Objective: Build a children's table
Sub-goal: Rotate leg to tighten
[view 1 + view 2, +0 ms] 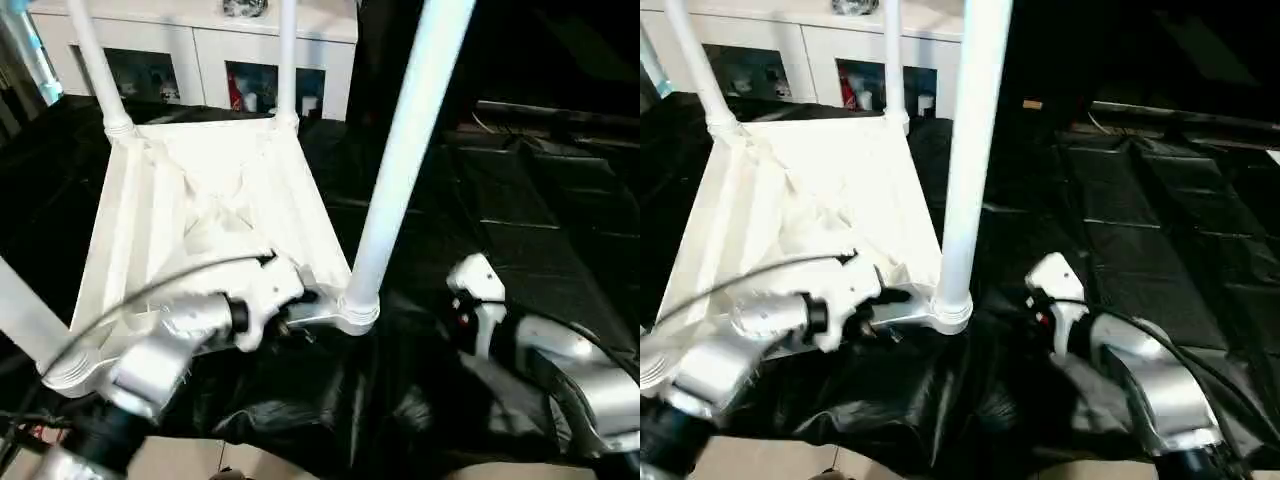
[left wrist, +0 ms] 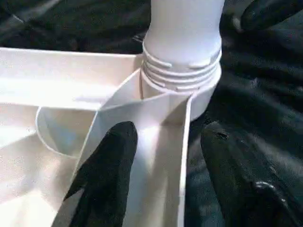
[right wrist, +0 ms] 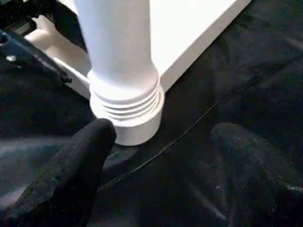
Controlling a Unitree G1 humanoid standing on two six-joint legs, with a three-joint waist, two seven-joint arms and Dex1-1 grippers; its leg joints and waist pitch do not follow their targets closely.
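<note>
The children's table (image 1: 200, 200) lies upside down on black cloth, its ribbed underside facing up and its white legs standing in the corner sockets. The nearest leg (image 1: 405, 160) rises from the near right socket (image 1: 358, 312). My left gripper (image 2: 168, 132) is open at that corner. It straddles the tabletop's rim just short of the socket, with one black finger (image 2: 109, 161) over the underside and the other (image 2: 227, 170) outside over the cloth. My right gripper (image 3: 165, 127) is open, low over the cloth to the right of that socket (image 3: 128, 109), with nothing between its fingers.
A white cabinet (image 1: 200, 50) with glass-fronted compartments stands behind the table. Black cloth (image 1: 520, 200) covers the floor to the right and in front. Bare light floor (image 1: 190, 462) shows at the near edge.
</note>
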